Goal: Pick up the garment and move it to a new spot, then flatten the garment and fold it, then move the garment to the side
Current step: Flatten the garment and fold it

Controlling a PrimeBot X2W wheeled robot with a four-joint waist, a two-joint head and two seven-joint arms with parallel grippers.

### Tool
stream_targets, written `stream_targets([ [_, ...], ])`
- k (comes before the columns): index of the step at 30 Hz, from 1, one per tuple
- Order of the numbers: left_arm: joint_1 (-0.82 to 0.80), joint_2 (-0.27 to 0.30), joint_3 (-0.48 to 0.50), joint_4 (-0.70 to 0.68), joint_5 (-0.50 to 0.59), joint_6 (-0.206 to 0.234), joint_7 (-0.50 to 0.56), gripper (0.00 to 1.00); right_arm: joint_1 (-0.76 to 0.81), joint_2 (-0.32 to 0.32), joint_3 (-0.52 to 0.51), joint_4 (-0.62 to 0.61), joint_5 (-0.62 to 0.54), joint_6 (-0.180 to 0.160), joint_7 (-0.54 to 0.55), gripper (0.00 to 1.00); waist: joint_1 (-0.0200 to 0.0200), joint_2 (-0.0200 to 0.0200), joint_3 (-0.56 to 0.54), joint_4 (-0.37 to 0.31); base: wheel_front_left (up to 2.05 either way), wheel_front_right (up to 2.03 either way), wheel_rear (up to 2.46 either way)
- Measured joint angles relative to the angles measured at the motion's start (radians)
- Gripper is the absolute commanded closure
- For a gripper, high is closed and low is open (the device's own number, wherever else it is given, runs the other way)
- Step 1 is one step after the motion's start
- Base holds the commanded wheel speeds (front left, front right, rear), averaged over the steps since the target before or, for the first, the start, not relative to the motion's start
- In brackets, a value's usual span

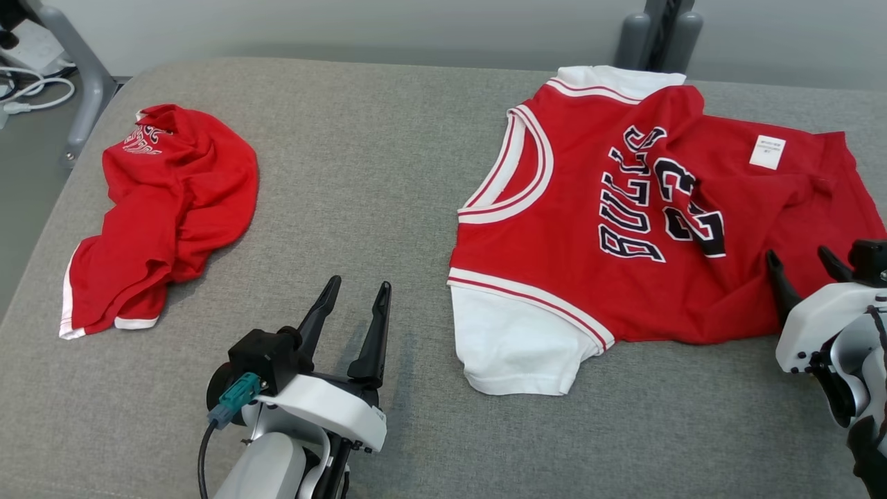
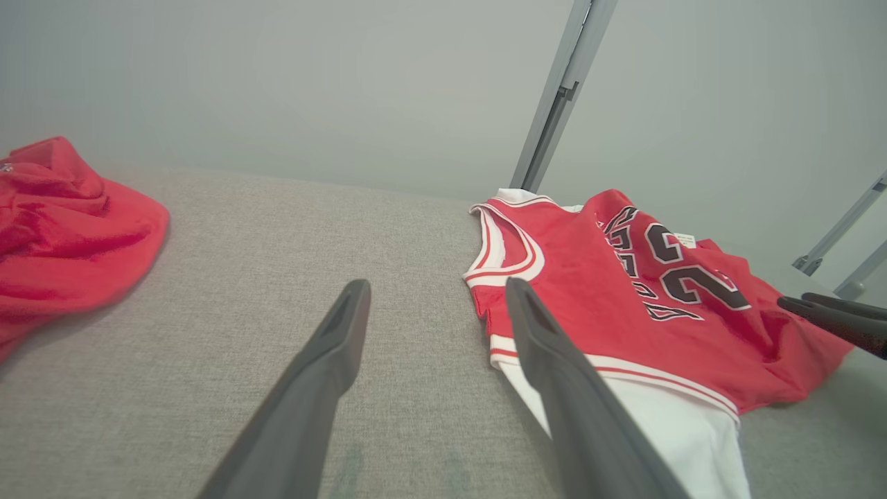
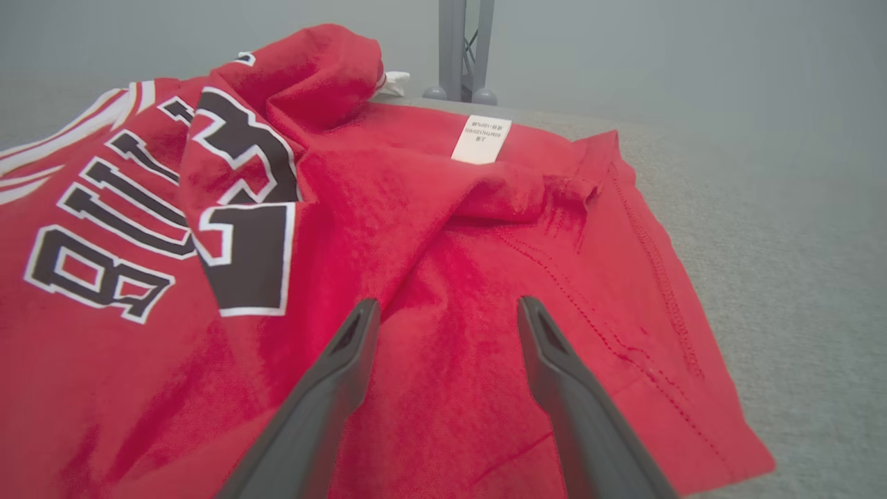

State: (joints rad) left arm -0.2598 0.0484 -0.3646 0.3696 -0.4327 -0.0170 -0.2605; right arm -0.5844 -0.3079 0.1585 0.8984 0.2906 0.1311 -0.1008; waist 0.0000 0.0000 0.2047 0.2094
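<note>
Grey woven fabric covers the broad table that fills the head view, with a pale wall behind it, a grey metal stand at the far edge and white cables off the far left corner. On the table's right half lies the red Bulls jersey, mostly spread out, its white-trimmed neckline toward the middle of the table and its hem toward the right edge. One white sleeve lies flat at the near side and another peeks out at the far side. The lettering and the number 23 face up, but the cloth right of them is rumpled and folded over, so a white care label on the inside shows. Well apart from it, on the left half, sits a crumpled red garment with white trim and white lettering. The left gripper stands between the two pieces over bare fabric, fingers spread apart with nothing between them. The right gripper is at the jersey's near right part, fingers likewise spread wide; its wrist view shows only red cloth between them, and whether the tips touch it I cannot tell.
</note>
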Motion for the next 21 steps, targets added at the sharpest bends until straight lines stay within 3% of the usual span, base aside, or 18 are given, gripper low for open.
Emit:
stream_targets([
  [10, -0.005, 0.0, -0.001, 0.0, 0.0, 0.0, 0.0, 0.0, -0.002, -0.004, -0.059, 0.032, -0.024, 0.0, 0.009, 0.0, 0.0, 0.0, 0.029, 0.037, 0.0, 0.0, 0.0],
  [11, -0.005, 0.0, -0.001, 0.0, 0.0, 0.0, 0.0, 0.0, -0.002, -0.002, -0.063, 0.038, -0.027, 0.0, 0.01, 0.1, 0.0, 0.0, 0.031, 0.039, 0.0, 0.0, 0.0],
  [12, -0.005, 0.0, 0.0, 0.0, 0.0, 0.0, 0.0, 0.0, -0.002, 0.001, -0.066, 0.043, -0.03, 0.0, 0.01, 0.75, 0.0, 0.0, 0.033, 0.041, 0.0, 0.0, 0.0],
  [13, -0.005, 0.0, 0.001, -0.001, 0.0, 0.0, 0.0, 0.0, -0.002, 0.003, -0.069, 0.047, -0.032, 0.0, 0.009, 1.0, 0.0, 0.0, 0.035, 0.042, 0.0, 0.0, 0.0],
  [21, -0.003, 0.0, 0.008, 0.009, 0.003, 0.0, 0.0, 0.0, 0.005, 0.028, -0.106, 0.047, -0.044, 0.0, -0.024, 1.0, 0.0, 0.0, 0.013, 0.025, 0.0, 0.0, 0.0],
])
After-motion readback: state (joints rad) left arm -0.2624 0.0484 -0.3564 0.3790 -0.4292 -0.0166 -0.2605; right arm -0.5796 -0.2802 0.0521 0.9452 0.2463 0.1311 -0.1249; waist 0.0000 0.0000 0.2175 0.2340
